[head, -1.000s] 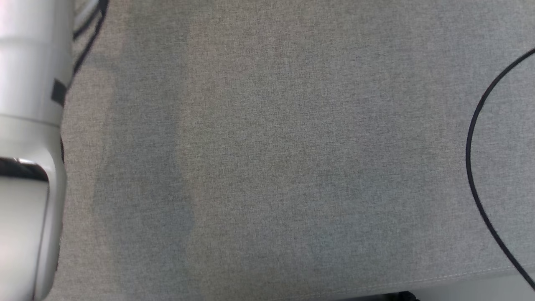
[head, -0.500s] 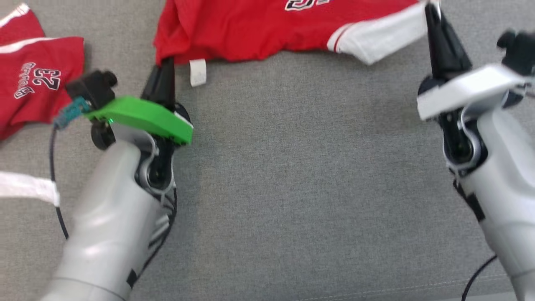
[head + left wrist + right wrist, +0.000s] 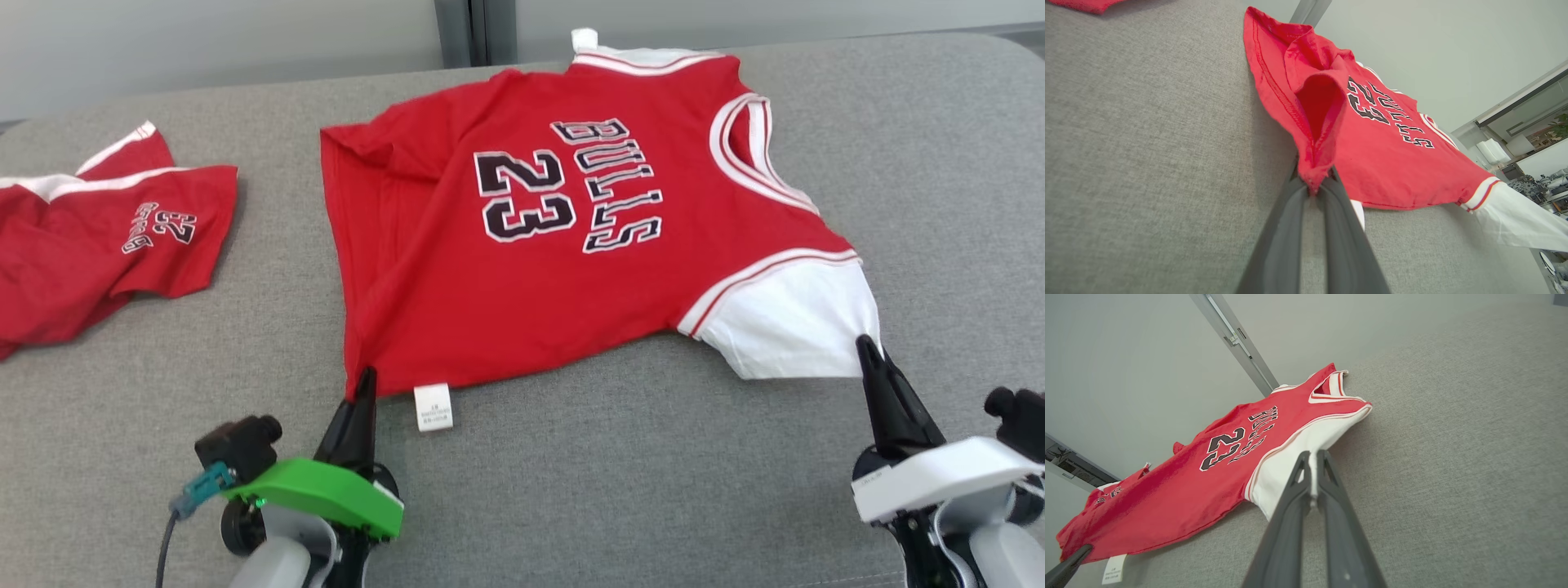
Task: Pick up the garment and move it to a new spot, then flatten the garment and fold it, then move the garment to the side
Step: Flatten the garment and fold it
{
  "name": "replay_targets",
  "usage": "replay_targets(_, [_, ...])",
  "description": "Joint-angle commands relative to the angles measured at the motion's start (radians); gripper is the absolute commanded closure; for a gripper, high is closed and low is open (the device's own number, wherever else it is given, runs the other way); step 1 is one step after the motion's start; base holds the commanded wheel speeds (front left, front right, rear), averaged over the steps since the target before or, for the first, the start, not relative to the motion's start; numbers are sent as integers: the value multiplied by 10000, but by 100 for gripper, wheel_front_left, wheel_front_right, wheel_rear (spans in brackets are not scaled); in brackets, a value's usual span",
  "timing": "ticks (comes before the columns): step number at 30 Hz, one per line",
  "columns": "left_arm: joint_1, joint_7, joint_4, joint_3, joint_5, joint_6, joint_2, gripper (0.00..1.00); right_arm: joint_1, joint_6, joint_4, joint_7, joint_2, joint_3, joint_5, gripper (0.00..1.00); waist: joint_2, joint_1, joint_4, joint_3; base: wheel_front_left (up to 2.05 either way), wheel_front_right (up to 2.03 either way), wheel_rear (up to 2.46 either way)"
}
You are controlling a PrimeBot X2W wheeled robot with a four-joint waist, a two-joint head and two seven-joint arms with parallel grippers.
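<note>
A red jersey (image 3: 555,269) with "BULLS 23" in black letters lies spread on the grey fabric surface (image 3: 620,482), its white sleeve toward the near right. My left gripper (image 3: 366,377) is shut on the jersey's near left hem corner; in the left wrist view the fingertips (image 3: 1314,188) pinch the red cloth (image 3: 1372,143), which lifts off the surface there. My right gripper (image 3: 864,343) is shut on the tip of the white sleeve (image 3: 792,327); the right wrist view has white cloth (image 3: 1286,457) caught between the tips of the right gripper (image 3: 1311,457).
A second red garment (image 3: 90,237) with a small "23" lies at the far left. A white care label (image 3: 433,406) hangs from the jersey's near hem. A pale wall (image 3: 220,41) runs behind the surface's far edge. Bare grey fabric stretches between the two arms.
The head camera has swung upward, so the whole picture has shifted and the full jersey is now in view. Both grippers keep the same corners held.
</note>
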Motion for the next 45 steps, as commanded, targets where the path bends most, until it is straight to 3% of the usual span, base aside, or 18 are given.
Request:
replay_targets(1, [498,-3,-301,-21,103,130,119,100,518,1,-410,234,174,-315,-168,100,-1,1,-74,-554,0,0,0])
replay_targets(11, [2244,131,-1763,37,-167,784,487,100,3005,1,-2854,2108,1533,-1866,-900,100,-1,1,162,-954,0,0,0])
replay_targets(18, [2631,129,-1908,-93,-167,894,420,100,3374,1,-2909,2485,1935,-1945,-1076,100,-1,1,211,-998,0,0,0])
replay_targets(25, [2207,271,-1635,-114,-478,622,172,100,2605,1,-2690,2374,1998,-1661,-1121,100,-1,1,166,-912,0,0,0])
replay_targets(29, [1653,770,-1673,149,-1346,211,-221,100,1444,1,-2461,2305,1711,-1387,-1082,100,-1,1,75,-772,0,0,0])
replay_targets(34, [-318,1892,-2070,510,-2299,-63,-418,100,-1357,1,-1679,2363,1255,-1206,-729,100,-1,1,45,-277,0,0,0])
replay_targets(40, [-3949,3003,-1780,1076,-2544,254,-334,100,-5551,1,129,2705,979,-1314,-324,100,-1,1,135,769,0,0,0])
replay_targets(45, [-7357,3715,-412,1494,-2635,769,-429,100,-9425,2,2453,3001,967,-1547,-563,100,-1,1,102,1892,0,0,0])
